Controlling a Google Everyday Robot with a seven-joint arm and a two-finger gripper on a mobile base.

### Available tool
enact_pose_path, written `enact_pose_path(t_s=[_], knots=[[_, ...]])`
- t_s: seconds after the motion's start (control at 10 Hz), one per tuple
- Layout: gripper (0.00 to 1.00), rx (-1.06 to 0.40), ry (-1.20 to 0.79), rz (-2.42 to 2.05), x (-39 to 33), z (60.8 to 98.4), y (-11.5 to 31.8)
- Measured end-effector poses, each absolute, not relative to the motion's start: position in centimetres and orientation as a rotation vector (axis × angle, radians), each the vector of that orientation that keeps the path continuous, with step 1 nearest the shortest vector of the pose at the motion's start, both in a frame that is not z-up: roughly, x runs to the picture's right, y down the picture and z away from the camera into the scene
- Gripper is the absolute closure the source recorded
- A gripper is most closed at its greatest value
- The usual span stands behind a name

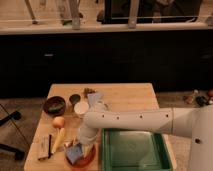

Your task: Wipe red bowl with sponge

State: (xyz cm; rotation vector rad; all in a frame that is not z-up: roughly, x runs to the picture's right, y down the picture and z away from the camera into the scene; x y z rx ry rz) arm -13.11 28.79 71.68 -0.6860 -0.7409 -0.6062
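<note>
My gripper [79, 149] hangs over the red bowl [91, 158] and covers its back part; its front and right side show. The sponge [74, 153], right under it, is partly hidden. To its right, the tray [132, 131] is cut off by the bottom edge and my arm [135, 120] by the right edge. The small dark things [47, 147] to its left are too small to tell.

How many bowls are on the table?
2: the dark bowl at the back left, and the red bowl at the front edge, under the tool and sponge. The arm may hide more.
</note>
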Motion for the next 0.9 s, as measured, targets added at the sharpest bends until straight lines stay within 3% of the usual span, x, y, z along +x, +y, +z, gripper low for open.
enact_pose_path(t_s=[0.4, 0.9], knots=[[1.0, -0.679, -0.768, -0.642, -14.8, 71.8, 28.4], [1.0, -0.714, -0.801, -0.619, -12.9, 70.6, 31.4]])
